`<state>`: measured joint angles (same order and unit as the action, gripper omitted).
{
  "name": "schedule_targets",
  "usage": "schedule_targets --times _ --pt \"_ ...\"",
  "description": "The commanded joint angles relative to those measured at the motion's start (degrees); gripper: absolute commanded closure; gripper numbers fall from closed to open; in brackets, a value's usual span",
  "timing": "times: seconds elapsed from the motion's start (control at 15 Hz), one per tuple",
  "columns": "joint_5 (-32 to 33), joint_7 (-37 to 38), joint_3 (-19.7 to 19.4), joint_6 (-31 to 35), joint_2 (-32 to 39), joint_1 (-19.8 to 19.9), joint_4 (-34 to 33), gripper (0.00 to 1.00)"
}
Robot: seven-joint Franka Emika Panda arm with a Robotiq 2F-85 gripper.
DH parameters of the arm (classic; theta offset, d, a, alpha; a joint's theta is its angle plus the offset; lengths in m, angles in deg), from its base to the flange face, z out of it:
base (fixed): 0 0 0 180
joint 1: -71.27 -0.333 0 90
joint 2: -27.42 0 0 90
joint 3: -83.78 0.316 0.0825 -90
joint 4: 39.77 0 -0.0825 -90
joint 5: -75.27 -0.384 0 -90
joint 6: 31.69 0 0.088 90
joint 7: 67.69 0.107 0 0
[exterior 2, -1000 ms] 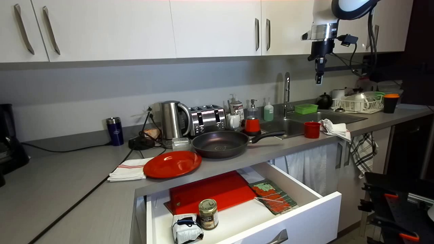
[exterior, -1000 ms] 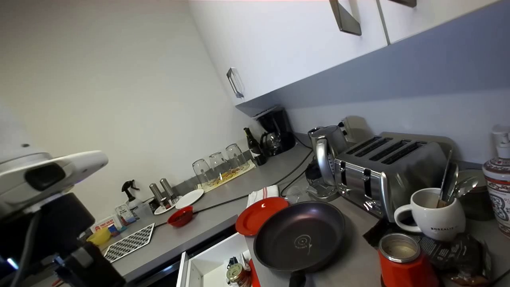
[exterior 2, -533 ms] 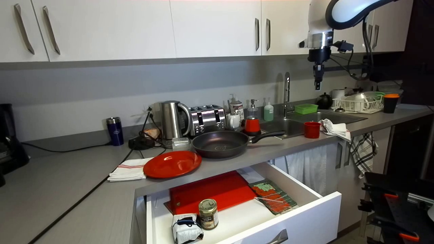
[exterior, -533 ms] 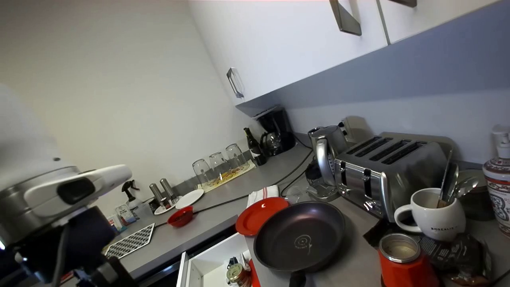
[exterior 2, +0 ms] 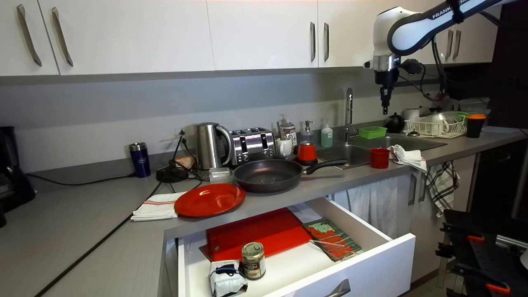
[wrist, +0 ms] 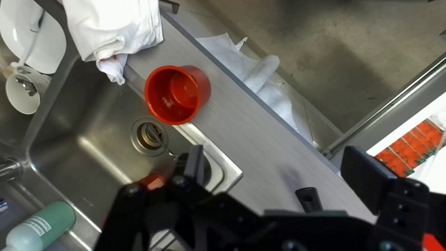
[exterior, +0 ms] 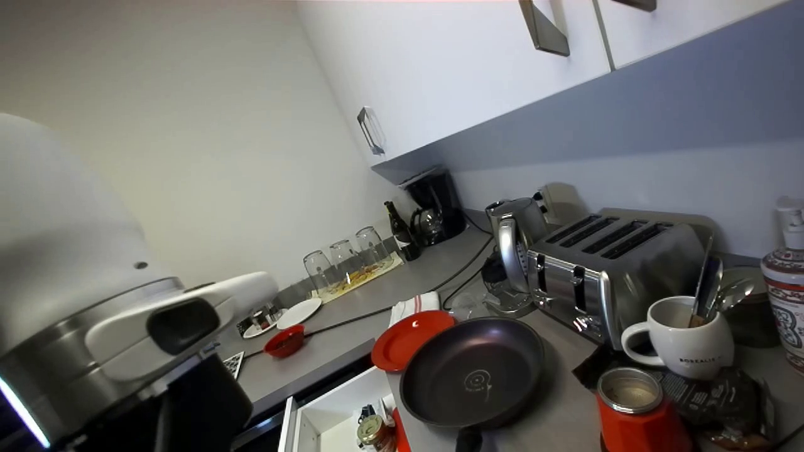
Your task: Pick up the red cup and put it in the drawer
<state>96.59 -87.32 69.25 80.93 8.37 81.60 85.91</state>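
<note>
Wrist view: your gripper (wrist: 275, 167) is spread, the red cup (wrist: 177, 94) ungrasped on the counter (wrist: 244, 132); what's done?

— The drawer (exterior 2: 367, 272) stands open in both exterior views; you have grasping and placing left

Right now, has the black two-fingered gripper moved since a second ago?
Yes, down: in an exterior view the gripper is lower compared with the tall silver metal tap.

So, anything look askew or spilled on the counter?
One thing: the white towel beside the red cup lies rumpled, whereas the striped towel by the red plate is neatly folded. No clear spill visible.
</note>
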Motion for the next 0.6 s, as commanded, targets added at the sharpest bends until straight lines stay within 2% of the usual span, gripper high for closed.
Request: schedule_targets --times 0.0,0.27,0.53 --pt "-4.89 -7.04 -4.76 3.49 4.49 0.97 -4.44 0.00" --pt "-15.31 -15.11 -9.44 6.42 8.96 1.40 -7.64 0.00" --pt "-20.94 -23.81 -10.60 8.51 12.74 2.53 -9.40 0.00"
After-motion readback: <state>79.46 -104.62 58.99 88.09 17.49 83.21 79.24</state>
